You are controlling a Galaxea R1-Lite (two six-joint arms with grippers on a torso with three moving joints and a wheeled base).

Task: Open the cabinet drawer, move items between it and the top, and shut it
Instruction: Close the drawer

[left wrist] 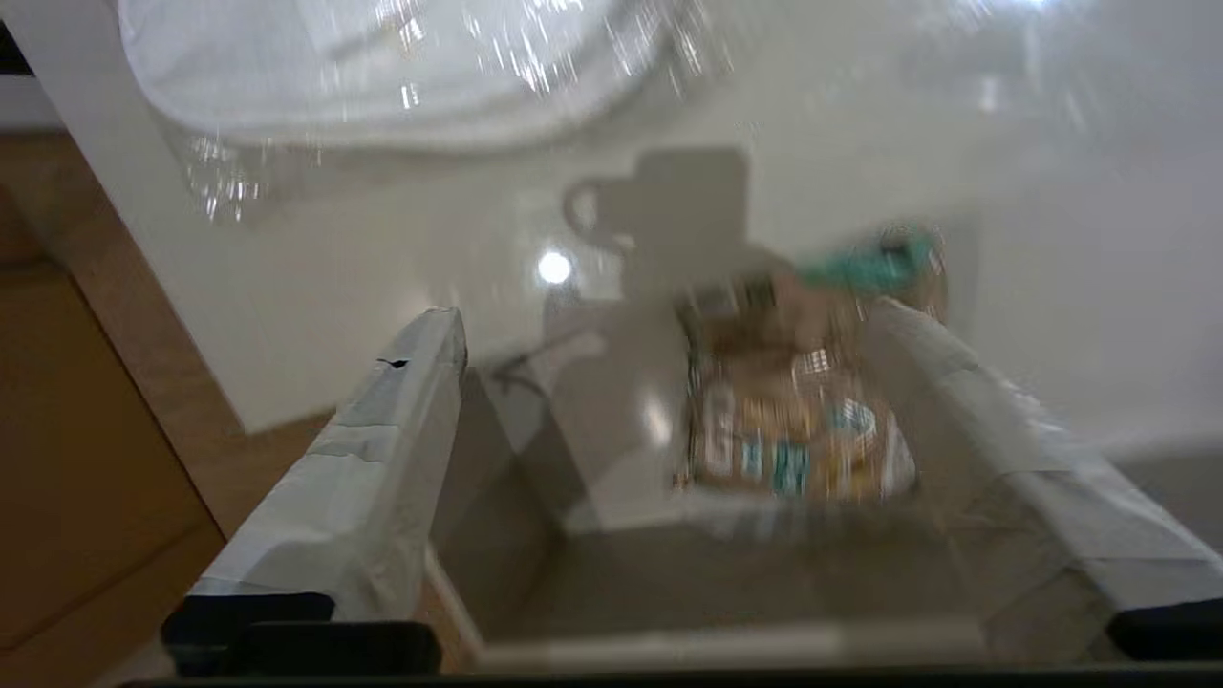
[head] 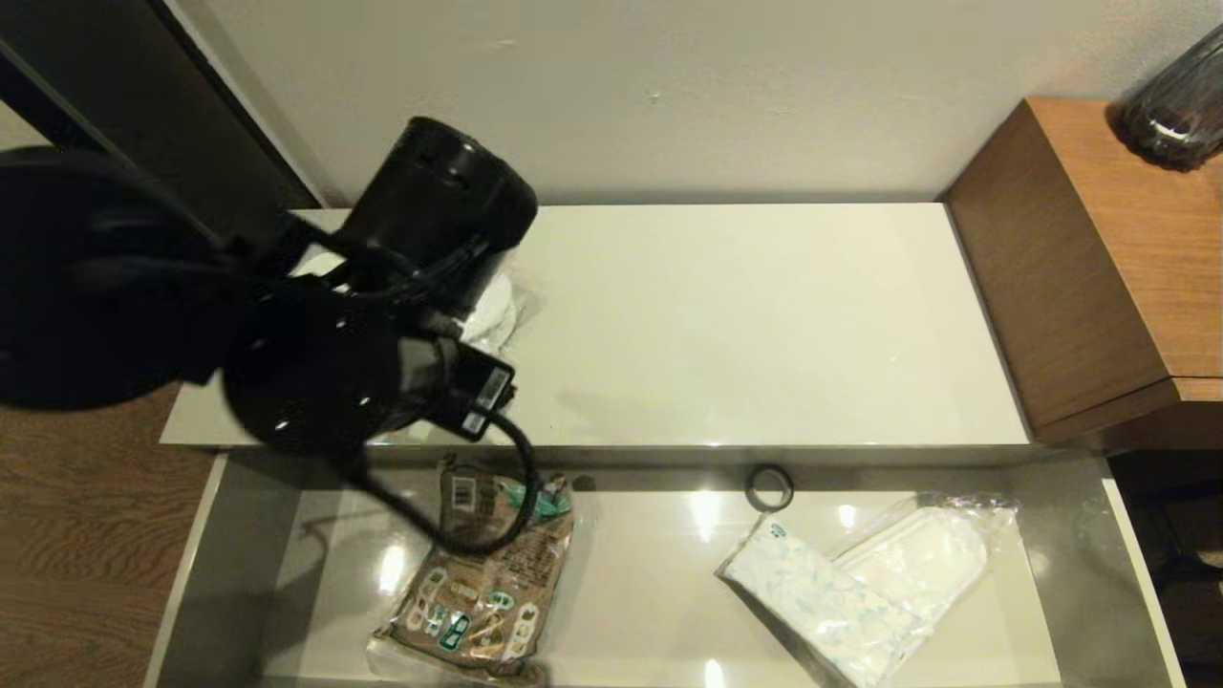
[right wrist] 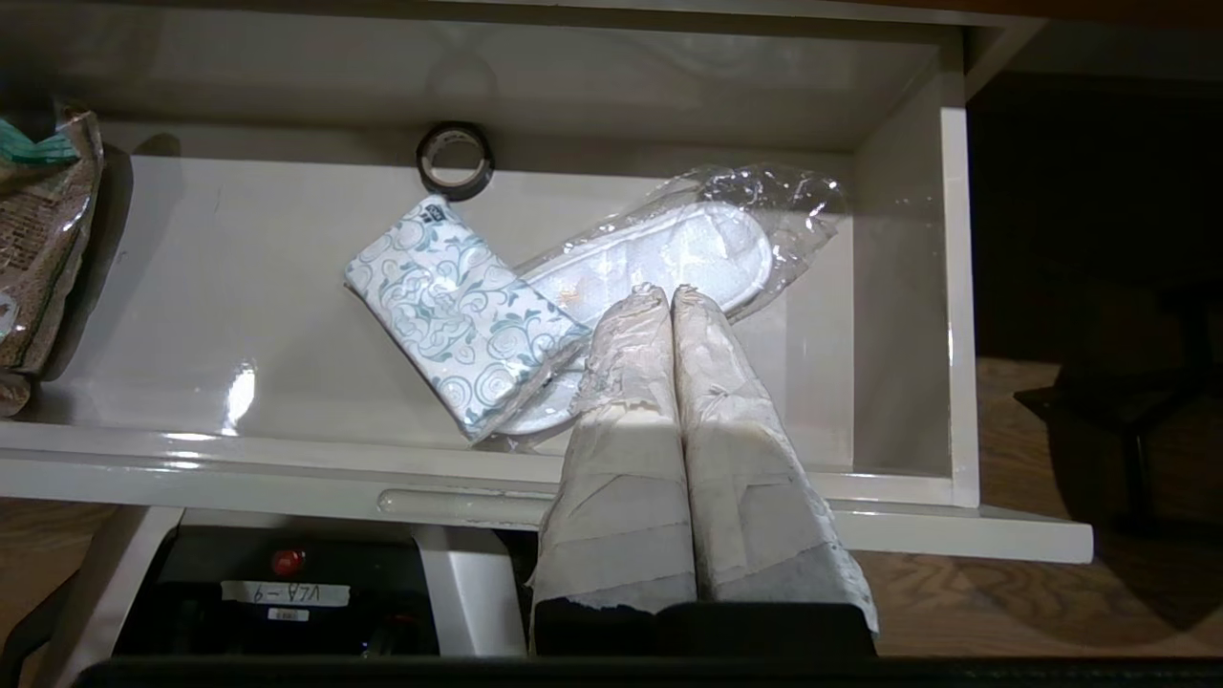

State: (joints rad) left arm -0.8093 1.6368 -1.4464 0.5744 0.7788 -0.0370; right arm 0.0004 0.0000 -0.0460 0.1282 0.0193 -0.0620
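Observation:
The cabinet drawer [head: 239, 564] stands pulled out below the top [head: 745, 315]. In its right half a tissue pack [head: 822, 597] with blue print lies across a pair of bagged white slippers [head: 932, 554]. A second white pair in clear plastic [head: 492, 311] rests on the top's left part, half hidden by my left arm [head: 382, 315]. My left gripper [left wrist: 664, 320] is open and empty, near those slippers [left wrist: 382, 67]. My right gripper [right wrist: 671, 294], out of the head view, is shut on nothing above the drawer's front [right wrist: 287, 468], tips toward the slippers [right wrist: 726, 248] and tissue pack [right wrist: 459, 311].
A brown printed packet [head: 487, 592] lies in the drawer's left half, and a small dark ring [head: 769, 487] sits at its back wall. A brown wood-grain desk [head: 1099, 258] with a dark glass vessel [head: 1180, 105] abuts the top on the right. A wall runs behind.

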